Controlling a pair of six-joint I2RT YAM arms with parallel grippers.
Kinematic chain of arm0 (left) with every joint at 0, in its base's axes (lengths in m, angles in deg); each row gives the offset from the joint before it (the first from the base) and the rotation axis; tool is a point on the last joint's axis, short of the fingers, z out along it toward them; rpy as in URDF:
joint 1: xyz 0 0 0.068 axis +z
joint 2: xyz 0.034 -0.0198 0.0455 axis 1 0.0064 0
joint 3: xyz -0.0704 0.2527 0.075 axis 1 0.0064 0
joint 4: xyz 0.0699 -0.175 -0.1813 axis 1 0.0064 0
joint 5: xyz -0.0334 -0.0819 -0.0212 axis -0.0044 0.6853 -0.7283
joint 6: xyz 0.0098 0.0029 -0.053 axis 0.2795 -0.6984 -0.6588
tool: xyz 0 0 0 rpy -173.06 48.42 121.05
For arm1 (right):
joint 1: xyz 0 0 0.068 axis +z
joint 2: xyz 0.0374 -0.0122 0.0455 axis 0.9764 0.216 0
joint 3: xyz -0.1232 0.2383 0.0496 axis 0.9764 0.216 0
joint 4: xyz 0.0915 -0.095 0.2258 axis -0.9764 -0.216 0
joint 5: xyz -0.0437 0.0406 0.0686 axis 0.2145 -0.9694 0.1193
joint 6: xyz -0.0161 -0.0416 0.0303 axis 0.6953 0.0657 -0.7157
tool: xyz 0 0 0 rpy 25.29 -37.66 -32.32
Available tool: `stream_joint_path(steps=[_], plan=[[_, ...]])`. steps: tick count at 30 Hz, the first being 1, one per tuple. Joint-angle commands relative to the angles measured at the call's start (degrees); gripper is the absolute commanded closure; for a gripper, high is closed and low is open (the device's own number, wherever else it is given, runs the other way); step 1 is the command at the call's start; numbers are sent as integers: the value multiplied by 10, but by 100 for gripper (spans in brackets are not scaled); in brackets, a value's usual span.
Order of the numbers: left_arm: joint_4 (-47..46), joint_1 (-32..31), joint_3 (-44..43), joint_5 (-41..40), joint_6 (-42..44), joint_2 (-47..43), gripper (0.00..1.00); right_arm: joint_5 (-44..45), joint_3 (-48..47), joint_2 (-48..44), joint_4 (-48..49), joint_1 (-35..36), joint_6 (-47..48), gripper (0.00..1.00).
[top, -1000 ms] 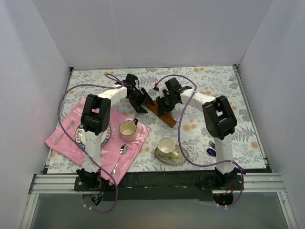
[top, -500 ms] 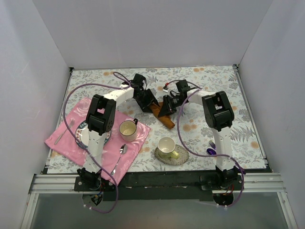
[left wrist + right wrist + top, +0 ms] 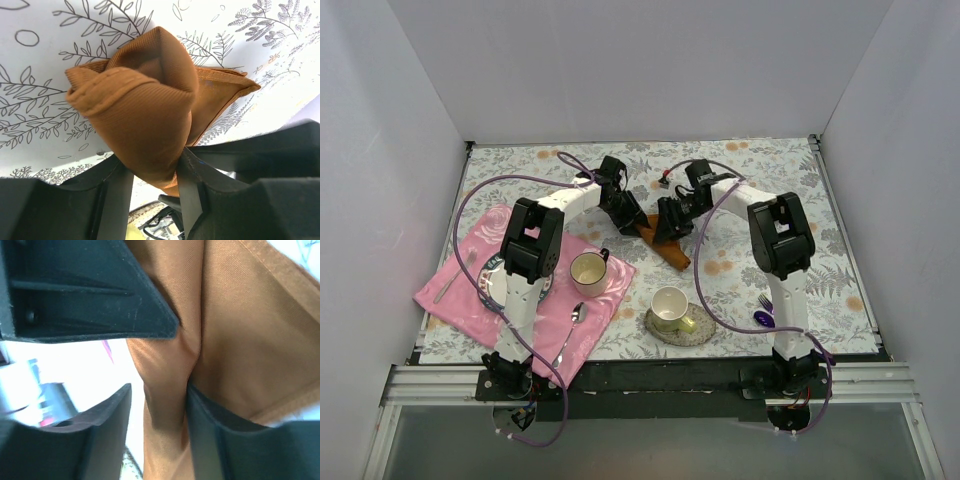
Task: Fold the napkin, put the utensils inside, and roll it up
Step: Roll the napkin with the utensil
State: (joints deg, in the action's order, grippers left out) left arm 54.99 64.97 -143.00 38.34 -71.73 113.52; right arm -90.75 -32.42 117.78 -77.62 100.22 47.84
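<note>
The napkin (image 3: 670,252) is a rust-orange cloth lying bunched on the floral tabletop between my two grippers. My left gripper (image 3: 632,217) is shut on a thick gathered fold of the napkin (image 3: 145,105), and both fingers (image 3: 192,182) press into it. My right gripper (image 3: 666,224) is open around another fold of the napkin (image 3: 170,390). That fold rests against one finger (image 3: 215,435) and stands apart from the other. The silver fork and purple spoon of the utensils lie at the right by the right arm's base.
A pink cloth (image 3: 465,300) lies at the left with a plate (image 3: 488,285), a cream cup (image 3: 588,270) and a silver spoon (image 3: 576,316) on it. Another cup on a saucer (image 3: 672,308) stands near the front centre. Grey walls enclose the table.
My left gripper has shifted right and closed on the napkin's fold. My right gripper's jaws have spread apart, loosening from the cloth they pinched.
</note>
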Motion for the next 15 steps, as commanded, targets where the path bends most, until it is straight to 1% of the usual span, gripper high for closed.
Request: stream_joint_path(steps=[1,2,3,5,6,10,12,13,14,15], plan=[[23,1,5,-32,13,5,64,233,-4,-77,-38,44,54,2],[23,1,3,-29,13,6,64,264,1,-100,-36,53,60,1],[25,1,1,-29,12,6,64,320,16,-112,-21,65,67,1],[23,1,2,-27,11,6,64,365,34,-139,0,92,74,1],[22,1,2,-25,10,6,64,404,40,-144,12,101,81,1],[22,1,6,-22,8,6,65,486,43,-144,18,151,105,1],[19,1,9,-17,4,6,65,521,42,-135,17,163,113,2],[16,1,12,-15,2,6,65,531,47,-133,24,175,127,8],[15,1,12,-14,0,6,65,545,49,-129,29,183,135,12],[12,1,13,-9,-2,6,65,579,50,-126,31,190,142,16]])
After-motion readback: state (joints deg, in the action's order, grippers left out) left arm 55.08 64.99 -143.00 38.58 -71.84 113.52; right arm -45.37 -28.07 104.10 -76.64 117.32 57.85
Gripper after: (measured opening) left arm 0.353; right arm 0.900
